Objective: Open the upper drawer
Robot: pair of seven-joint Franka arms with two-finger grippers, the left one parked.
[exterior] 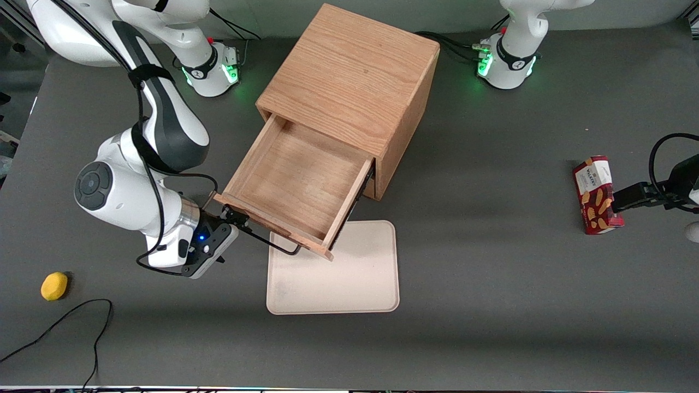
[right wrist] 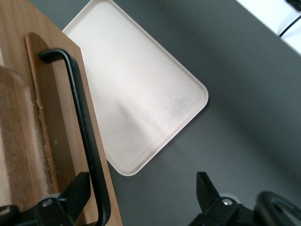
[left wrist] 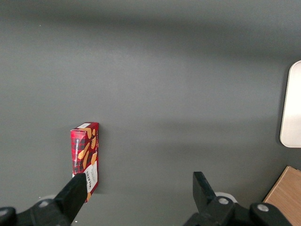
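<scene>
upper drawer (exterior: 297, 183) pulled out, handle (right wrist: 84, 122) between spread gripper (right wrist: 143, 195) jaws.

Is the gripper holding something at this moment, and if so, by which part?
Nothing is held. The gripper is open beside the upper drawer's black bar handle; one finger lies near the bar's end without clamping it.

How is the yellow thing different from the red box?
The yellow lemon-like object is small and rounded, while the red cookie box is bigger, flat-sided and printed with pictures. The yellow one lies toward the working arm's end of the table, near the gripper at the pulled-out upper drawer; the box lies toward the parked arm's end. Both rest directly on the grey table.
</scene>
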